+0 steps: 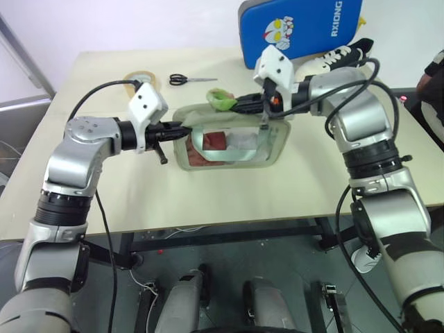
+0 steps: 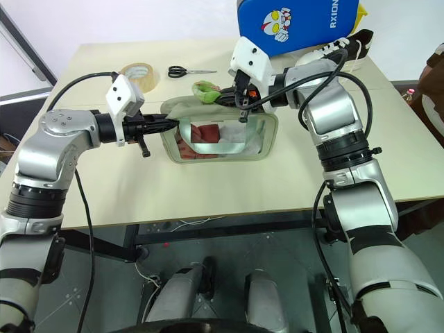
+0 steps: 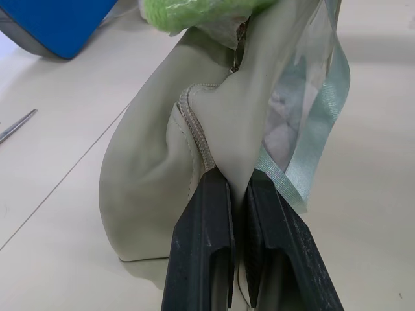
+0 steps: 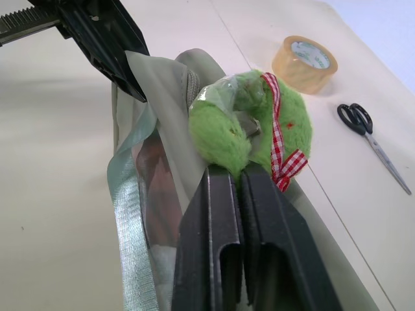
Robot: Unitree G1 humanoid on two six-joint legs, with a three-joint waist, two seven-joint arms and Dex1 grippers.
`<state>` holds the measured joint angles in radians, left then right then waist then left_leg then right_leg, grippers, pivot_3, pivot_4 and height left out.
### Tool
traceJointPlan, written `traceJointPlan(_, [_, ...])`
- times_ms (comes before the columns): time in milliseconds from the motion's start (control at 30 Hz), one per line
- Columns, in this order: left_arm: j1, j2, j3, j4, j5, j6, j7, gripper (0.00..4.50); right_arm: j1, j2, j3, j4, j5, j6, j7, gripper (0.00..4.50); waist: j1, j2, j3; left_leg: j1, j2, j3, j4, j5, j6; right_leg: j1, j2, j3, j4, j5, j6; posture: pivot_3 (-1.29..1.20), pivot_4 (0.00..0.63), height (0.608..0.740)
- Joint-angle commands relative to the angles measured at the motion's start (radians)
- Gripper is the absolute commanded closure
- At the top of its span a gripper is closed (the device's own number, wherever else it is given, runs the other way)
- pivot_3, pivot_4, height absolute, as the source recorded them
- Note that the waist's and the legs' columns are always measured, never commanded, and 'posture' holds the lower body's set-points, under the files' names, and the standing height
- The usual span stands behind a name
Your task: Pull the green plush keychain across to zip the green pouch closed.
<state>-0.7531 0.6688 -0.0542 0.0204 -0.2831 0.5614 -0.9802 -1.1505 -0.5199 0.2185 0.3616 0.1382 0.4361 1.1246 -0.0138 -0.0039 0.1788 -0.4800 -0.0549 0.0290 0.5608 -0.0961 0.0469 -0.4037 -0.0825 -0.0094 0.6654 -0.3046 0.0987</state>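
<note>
On the tabletop, head views: green pouch (image 1: 232,139) lies mid-table, well in from every edge (image 1: 208,222). Left gripper (image 1: 182,130) comes in level and pinches the pouch's left end, fingers pressed together on the fabric. Right gripper (image 1: 239,105) reaches across from the right along the pouch's far edge, fingers pressed together on the green plush keychain (image 1: 222,98), which sits at the far edge, left of its middle. Bare tabletop in front of the pouch, toward the near edge, and to its left. Behind it: scissors (image 1: 191,80) and tape roll (image 1: 142,78), both apart from the pouch; blue case (image 1: 298,31) stands at the far edge, a black-and-white shoe (image 1: 340,57) beside it. Dark floor below the near edge.

Left wrist view: black fingers (image 3: 207,253) squeezed on the pouch's seam beside the zipper (image 3: 198,136); the strap (image 3: 318,136) hangs alongside; the table is pale and bare around.

Right wrist view: fingers (image 4: 214,253) shut on the plush's underside; a red-checked ribbon (image 4: 282,152) wraps the plush. Left gripper grips the pouch end beyond.
</note>
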Motion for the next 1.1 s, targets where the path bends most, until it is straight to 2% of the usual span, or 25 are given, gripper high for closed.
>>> traceJointPlan(33, [-0.019,0.001,0.004,-0.014,-0.001,-0.01,0.003,4.5,-0.061,-0.014,-0.092,-0.018,0.025,0.032,-0.065,4.45,0.001,0.0,0.0,0.0,0.0,0.0,0.0,0.0,0.0,0.0,0.0,0.0,0.0,0.0,0.0,0.0,0.15,0.74])
traceJointPlan(167, [-0.019,-0.002,0.004,-0.012,0.0,-0.012,0.005,4.5,-0.043,-0.057,-0.158,-0.08,0.05,0.115,-0.119,4.45,0.003,0.0,0.0,0.0,0.0,0.0,0.0,0.0,0.0,0.0,0.0,0.0,0.0,0.0,0.0,0.0,0.15,0.74])
traceJointPlan(267, [-0.016,-0.003,0.005,-0.012,-0.002,-0.011,0.006,4.5,-0.023,-0.101,-0.216,-0.103,0.034,0.156,-0.211,4.45,0.002,0.0,0.0,0.0,0.0,0.0,0.0,0.0,0.0,0.0,-0.001,0.0,0.0,0.0,0.0,0.0,0.15,0.74])
traceJointPlan(400, [-0.006,-0.004,0.001,-0.019,-0.005,-0.007,0.003,4.5,0.143,-0.263,-0.201,-0.12,-0.146,0.05,-0.364,4.45,0.016,0.0,0.0,0.0,0.0,0.0,-0.001,0.0,0.0,0.0,-0.001,0.0,-0.001,0.0,0.0,0.0,0.15,0.74])
traceJointPlan(600, [-0.012,-0.012,-0.009,-0.011,-0.003,-0.011,0.0,4.5,0.375,-0.374,-0.161,-0.141,-0.303,-0.054,-0.504,4.45,0.014,0.001,-0.001,0.0,0.0,0.004,-0.001,0.0,0.0,0.003,-0.002,0.003,-0.001,0.0,-0.001,0.0,0.15,0.74])
traceJointPlan(733, [-0.015,-0.019,-0.013,-0.012,-0.003,-0.006,-0.001,4.5,0.502,-0.291,-0.154,-0.166,-0.293,-0.048,-0.562,4.45,0.006,0.001,-0.001,0.001,0.001,0.003,-0.001,0.0,0.0,0.004,-0.001,0.003,-0.001,0.0,0.0,0.0,0.15,0.74])
traceJointPlan(800, [-0.014,-0.022,-0.016,-0.011,-0.003,-0.006,-0.001,4.5,0.547,-0.182,-0.164,-0.183,-0.233,-0.017,-0.587,4.45,0.003,0.0,-0.001,0.002,0.001,0.003,0.0,0.0,0.0,0.006,-0.001,0.003,-0.001,0.0,0.0,0.0,0.15,0.74])
traceJointPlan(933, [-0.013,-0.025,-0.017,-0.017,-0.004,-0.001,0.002,4.5,0.554,-0.016,-0.197,-0.188,-0.156,0.045,-0.624,4.45,0.002,0.0,-0.001,0.003,0.001,0.002,0.001,0.0,0.001,0.008,0.0,0.002,-0.001,0.0,0.0,0.0,0.15,0.74])
traceJointPlan(1100, [-0.005,-0.025,-0.011,-0.028,-0.005,0.002,0.011,4.5,0.548,0.069,-0.162,-0.199,-0.125,0.088,-0.605,4.45,0.003,-0.001,-0.002,0.003,0.001,0.001,0.001,0.0,0.001,0.008,0.001,0.001,-0.001,0.0,0.0,0.0,0.15,0.74])
